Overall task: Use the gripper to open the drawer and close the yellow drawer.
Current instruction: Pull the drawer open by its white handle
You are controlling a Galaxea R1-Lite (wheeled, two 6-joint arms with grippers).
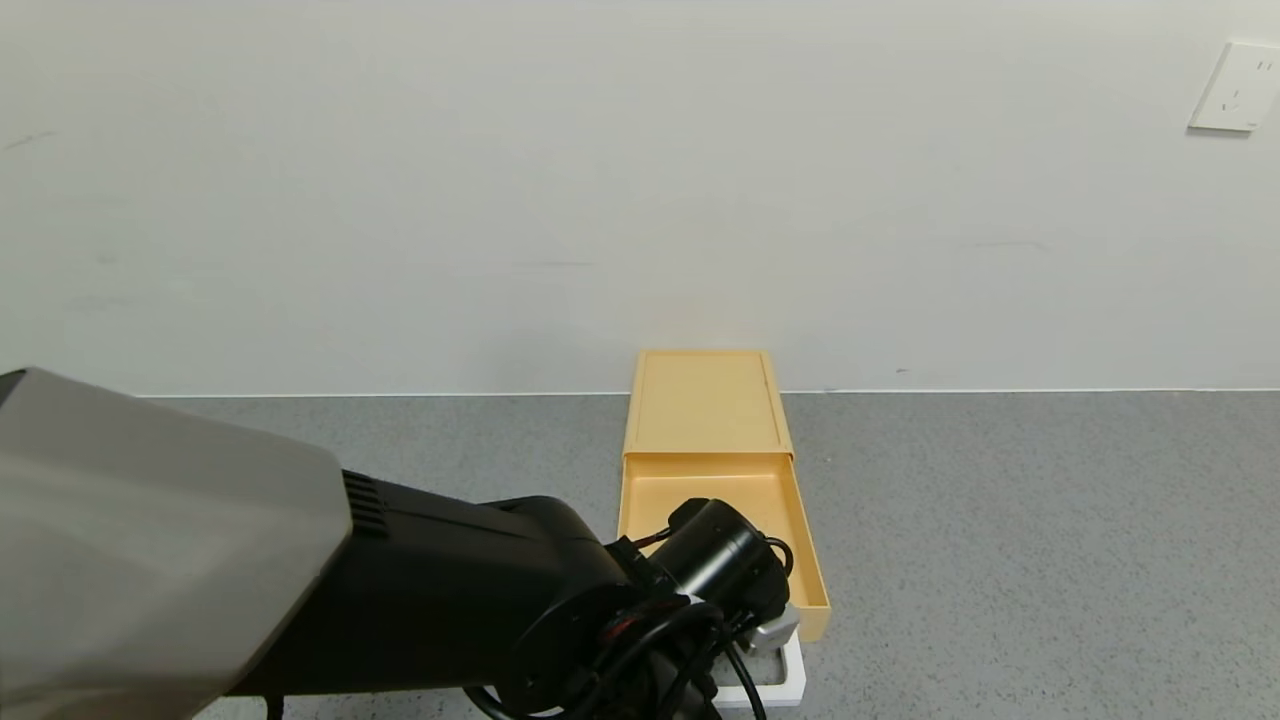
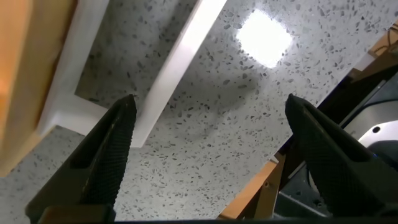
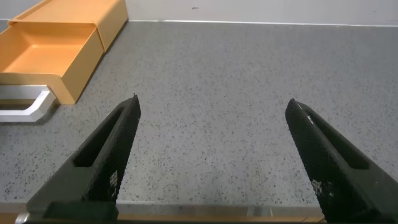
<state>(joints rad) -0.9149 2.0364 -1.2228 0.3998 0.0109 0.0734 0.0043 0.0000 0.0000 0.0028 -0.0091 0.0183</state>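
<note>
The pale-yellow drawer box (image 1: 707,400) stands against the wall. Its drawer (image 1: 715,497) is pulled out toward me and is empty. The white loop handle (image 1: 787,684) is at the drawer's front. My left gripper (image 1: 745,640) hangs over the handle, partly hiding it. In the left wrist view the left gripper (image 2: 211,102) is open. The handle's white bar (image 2: 180,56) runs just inside one fingertip (image 2: 124,118), and nothing is gripped. My right gripper (image 3: 211,106) is open and empty, well above the table to the right of the drawer (image 3: 50,53) and handle (image 3: 28,109).
The grey speckled table (image 1: 1000,520) runs to a white wall with a socket (image 1: 1235,88) at the upper right. The table's front edge (image 2: 249,199) lies close below the left gripper. It also shows in the right wrist view (image 3: 186,211).
</note>
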